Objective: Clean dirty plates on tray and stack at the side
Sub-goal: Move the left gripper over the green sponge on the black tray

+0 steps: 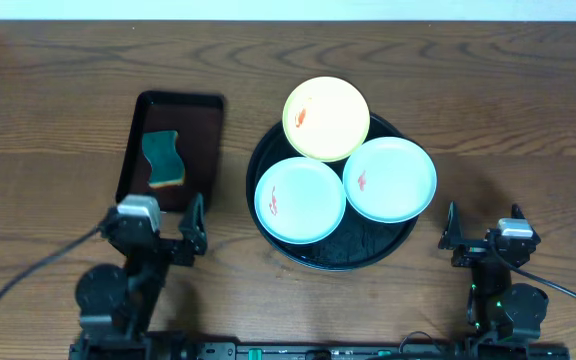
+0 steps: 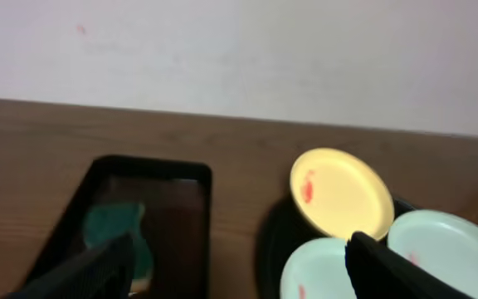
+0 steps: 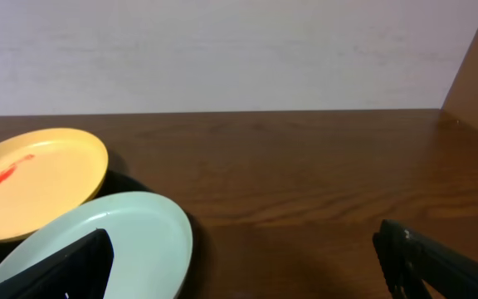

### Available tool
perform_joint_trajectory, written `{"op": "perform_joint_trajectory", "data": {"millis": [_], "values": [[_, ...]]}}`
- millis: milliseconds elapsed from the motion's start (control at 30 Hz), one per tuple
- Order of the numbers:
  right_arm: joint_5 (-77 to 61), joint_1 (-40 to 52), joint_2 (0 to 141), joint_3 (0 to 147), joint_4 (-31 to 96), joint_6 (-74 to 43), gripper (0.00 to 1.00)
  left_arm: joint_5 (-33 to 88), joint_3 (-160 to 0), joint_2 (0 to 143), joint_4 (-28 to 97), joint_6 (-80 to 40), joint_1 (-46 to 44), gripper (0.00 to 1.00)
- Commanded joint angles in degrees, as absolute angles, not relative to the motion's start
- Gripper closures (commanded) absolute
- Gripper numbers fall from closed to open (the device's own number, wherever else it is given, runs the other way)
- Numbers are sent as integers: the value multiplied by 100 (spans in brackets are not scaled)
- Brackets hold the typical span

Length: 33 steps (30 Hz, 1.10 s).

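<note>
Opening step, nothing wiped: the pale yellow round plate (image 1: 326,118) and two pale mint-white round plates (image 1: 300,198) (image 1: 390,178) lie smeared on the large glossy black round tray (image 1: 353,250). The left hand (image 2: 239,270) and right hand (image 3: 243,270) flank that tray, spread and empty. Next, likely, the left hand must fetch the green sponge (image 1: 163,160) left of the tray.

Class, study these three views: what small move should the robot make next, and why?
Probably reach the open, empty left hand forward and down over the green sponge in the brown rectangular tray just ahead of it. All three plates on the black tray carry red smears, and the right hand is open and empty too, so nothing is ready to wipe with.
</note>
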State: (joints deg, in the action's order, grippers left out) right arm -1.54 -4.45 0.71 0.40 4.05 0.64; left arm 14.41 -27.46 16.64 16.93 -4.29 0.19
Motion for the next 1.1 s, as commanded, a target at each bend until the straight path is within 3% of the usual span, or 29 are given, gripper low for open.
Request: {"op": "perform_joint_trajectory", "data": {"millis": [0, 200, 433, 467, 633, 867, 1067], "values": [[-156, -506, 49, 32, 425, 69, 1, 1066, -3870, 2851, 2342, 21, -8, 18], [-156, -504, 49, 32, 425, 71, 1, 388, -5725, 4893, 3889, 45, -8, 18], [-156, -504, 49, 32, 425, 71, 1, 366, -6366, 6324, 4053, 45, -8, 18], [-156, -504, 49, 32, 425, 69, 1, 198, -6366, 6451, 4071, 36, -1, 1], [-156, -504, 49, 32, 425, 71, 1, -454, -6368, 7122, 3498, -805, 375, 1], [-156, -504, 49, 32, 425, 71, 1, 1516, -6657, 8429, 3280, -797, 1280, 1], [-156, -504, 49, 32, 425, 71, 1, 1743, -6657, 9076, 2805, -801, 1280, 1]]}}
